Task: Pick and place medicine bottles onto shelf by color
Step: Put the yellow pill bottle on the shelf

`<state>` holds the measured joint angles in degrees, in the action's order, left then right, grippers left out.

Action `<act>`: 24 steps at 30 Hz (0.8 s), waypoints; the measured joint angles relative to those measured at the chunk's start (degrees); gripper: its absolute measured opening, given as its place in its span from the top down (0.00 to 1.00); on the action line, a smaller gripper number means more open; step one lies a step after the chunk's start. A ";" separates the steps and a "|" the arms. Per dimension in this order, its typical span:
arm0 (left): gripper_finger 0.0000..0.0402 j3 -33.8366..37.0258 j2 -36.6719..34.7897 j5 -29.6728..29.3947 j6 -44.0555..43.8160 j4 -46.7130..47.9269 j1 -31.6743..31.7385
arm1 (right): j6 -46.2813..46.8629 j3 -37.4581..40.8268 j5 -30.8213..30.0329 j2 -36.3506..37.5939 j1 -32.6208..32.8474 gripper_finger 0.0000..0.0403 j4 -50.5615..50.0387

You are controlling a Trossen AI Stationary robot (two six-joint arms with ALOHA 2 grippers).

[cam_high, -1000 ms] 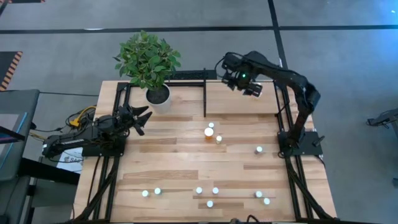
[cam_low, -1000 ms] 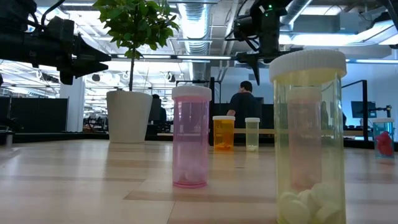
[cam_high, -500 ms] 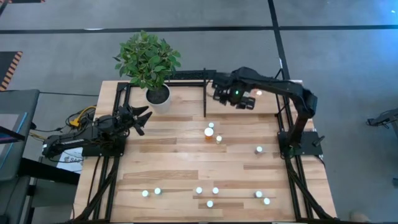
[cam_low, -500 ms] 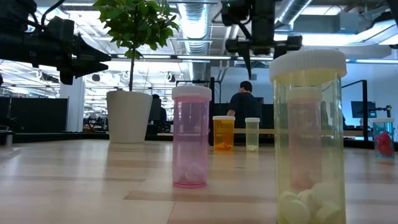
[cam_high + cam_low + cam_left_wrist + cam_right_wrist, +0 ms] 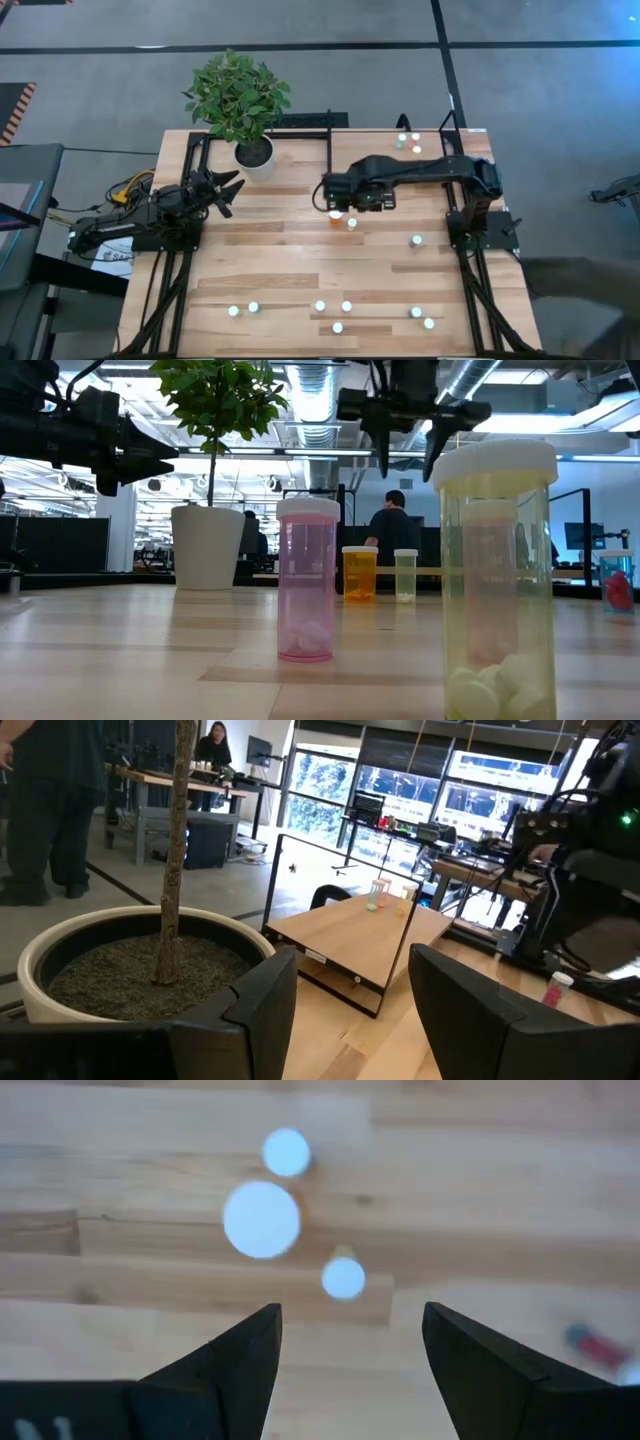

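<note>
Left pincer (image 5: 230, 190) parked at the surface's (image 5: 280, 270) left edge beside the white plant pot (image 5: 255, 152), fingers apart, holding nothing, well away from any bottle. Moving right, we see the right pincer (image 5: 335, 195) stretched to mid-surface, jaws spread wide and empty, hovering above a cluster of 3 bottles: the larger orange bottle (image 5: 336, 213), a small bottle (image 5: 341, 202) just behind it, another small bottle (image 5: 352, 224) just beside it toward the front. In the right wrist view the big white cap (image 5: 261, 1219) sits ahead of the fingers (image 5: 225, 1355) and off toward 1 finger, not centred between them. All stand upright, long axis vertical, so we judge the pincer must shift over the cap, then drop. Right arm is clearly nearer. Further right, the shelf (image 5: 370, 150) at the back holds 3 bottles (image 5: 408, 143) in its far right corner; 1 lone bottle (image 5: 416, 240) stands right of centre, 7 more along the front edge (image 5: 338, 327).
</note>
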<state>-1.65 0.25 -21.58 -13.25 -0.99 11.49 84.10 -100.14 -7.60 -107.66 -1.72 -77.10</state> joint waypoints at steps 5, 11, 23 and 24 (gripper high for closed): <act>0.55 0.01 0.09 0.07 0.00 0.01 0.01 | -8.80 0.23 -0.41 -3.68 -0.07 0.34 0.92; 0.55 0.00 0.61 0.13 0.02 -0.03 0.00 | -14.93 0.33 8.27 -8.40 -2.19 0.34 2.76; 0.55 0.02 1.22 0.20 0.00 0.01 0.02 | -17.30 3.59 12.25 -10.73 -2.88 0.34 5.46; 0.55 0.02 1.22 0.20 0.00 0.02 0.02 | -17.31 4.92 12.96 -10.39 -2.88 0.34 6.64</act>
<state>-1.63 1.48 -21.38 -13.26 -0.97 11.51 66.79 -95.22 5.36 -118.05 -4.60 -70.47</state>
